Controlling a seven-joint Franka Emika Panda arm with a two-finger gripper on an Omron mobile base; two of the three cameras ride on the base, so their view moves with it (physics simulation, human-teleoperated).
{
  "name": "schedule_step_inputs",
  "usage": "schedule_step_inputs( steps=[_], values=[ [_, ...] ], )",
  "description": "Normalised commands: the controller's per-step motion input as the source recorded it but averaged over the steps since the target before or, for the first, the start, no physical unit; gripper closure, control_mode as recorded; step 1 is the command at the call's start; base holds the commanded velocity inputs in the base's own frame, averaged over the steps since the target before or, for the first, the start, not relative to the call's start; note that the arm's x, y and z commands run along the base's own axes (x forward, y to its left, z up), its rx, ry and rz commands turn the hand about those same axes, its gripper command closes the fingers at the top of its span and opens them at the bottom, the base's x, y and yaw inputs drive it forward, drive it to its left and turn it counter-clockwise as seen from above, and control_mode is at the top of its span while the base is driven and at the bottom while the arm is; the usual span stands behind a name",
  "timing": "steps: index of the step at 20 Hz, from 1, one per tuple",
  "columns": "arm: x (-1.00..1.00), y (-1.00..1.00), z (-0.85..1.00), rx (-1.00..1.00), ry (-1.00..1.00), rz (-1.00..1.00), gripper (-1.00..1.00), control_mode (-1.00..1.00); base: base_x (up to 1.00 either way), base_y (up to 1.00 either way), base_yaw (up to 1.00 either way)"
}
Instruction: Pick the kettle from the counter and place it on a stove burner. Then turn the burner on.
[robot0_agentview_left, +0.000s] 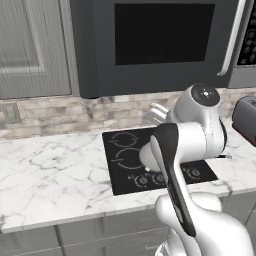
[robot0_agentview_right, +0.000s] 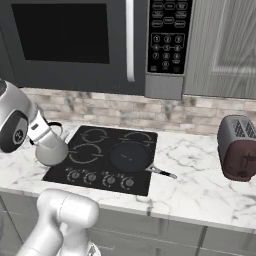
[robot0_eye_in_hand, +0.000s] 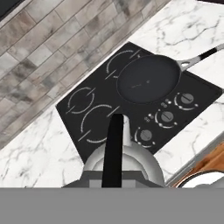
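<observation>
The pale grey kettle (robot0_agentview_right: 51, 150) hangs at the front left corner of the black cooktop (robot0_agentview_right: 112, 145), half over the counter (robot0_agentview_right: 200, 185). My gripper (robot0_agentview_right: 46, 133) is shut on its thin black handle (robot0_eye_in_hand: 114, 144), which runs up the middle of the hand view over the kettle's (robot0_eye_in_hand: 131, 162) rounded body. The stove burner (robot0_agentview_right: 86, 153), a large circle of thin pale lines, lies just beyond the kettle and a little left of it in the hand view (robot0_eye_in_hand: 101, 124). In the left base view my arm hides most of the kettle (robot0_agentview_left: 146, 155).
A dark frying pan (robot0_agentview_right: 130, 156) sits on the front right burner, its handle pointing right. A row of knobs (robot0_agentview_right: 102, 180) lines the cooktop's front edge. A dark toaster (robot0_agentview_right: 237, 147) stands on the counter at right. A microwave (robot0_agentview_left: 160, 40) hangs above.
</observation>
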Motion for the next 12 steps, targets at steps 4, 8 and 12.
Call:
schedule_step_inputs(
  steps=[4, 8, 12],
  values=[
    [0.3, 0.06, -0.02, 0.0, 0.0, 0.0, 1.0, -1.0, 0.0, 0.0, 0.0],
    [0.38, 0.0, -0.02, 0.0, 0.0, -0.01, 1.0, -1.0, 0.0, 0.0, 0.0],
    [0.43, 0.01, -0.09, 0.0, 0.0, -0.01, 1.0, -1.0, 0.0, 0.0, 0.0]
  ],
)
